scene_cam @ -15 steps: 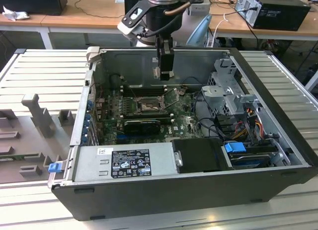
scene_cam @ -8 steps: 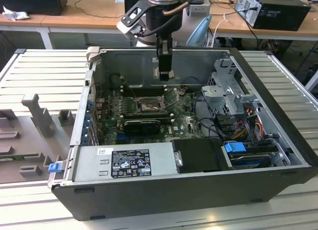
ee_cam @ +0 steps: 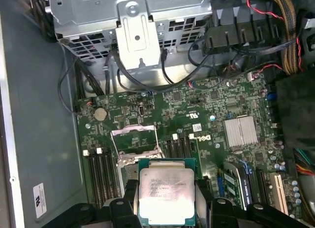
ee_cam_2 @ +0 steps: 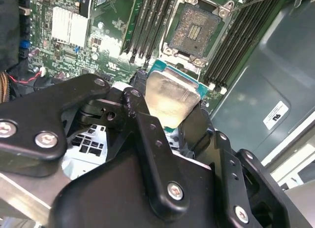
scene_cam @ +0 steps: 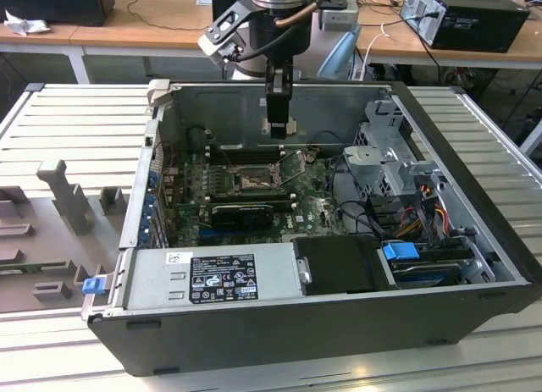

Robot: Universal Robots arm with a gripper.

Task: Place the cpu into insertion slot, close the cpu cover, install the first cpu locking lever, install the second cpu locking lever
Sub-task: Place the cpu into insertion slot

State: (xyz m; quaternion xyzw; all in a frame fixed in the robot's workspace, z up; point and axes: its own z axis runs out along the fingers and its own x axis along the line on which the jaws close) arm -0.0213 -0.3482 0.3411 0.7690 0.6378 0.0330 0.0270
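We judge the task to be still in its first step: none of the four steps is finished. The gripper (scene_cam: pixel 278 131) hangs inside the open computer case (scene_cam: pixel 474 240), above the far part of the motherboard (ee_cam: pixel 216 105). Its fingers are pressed onto two opposite edges of the cpu (ee_cam: pixel 165 188), pinching it flat with the pale face towards the wrist. In the second wrist view the cpu (ee_cam_2: pixel 170 97) sits squarely between the black fingers (ee_cam_2: pixel 140 107).

The insertion slot (ee_cam_2: pixel 194 28) is bare, its tan contact field showing inside the black rim. The cpu cover (ee_cam: pixel 133 129) looks swung up off it, so the slot lies open. We cannot make out the two locking levers well enough to say how they stand, but with the cover up they cannot be latched.

The cpu is off the board and apart from the slot. In the exterior view the slot (scene_cam: pixel 254 179) lies lower, a little nearer and towards the exterior view's left of the gripper.
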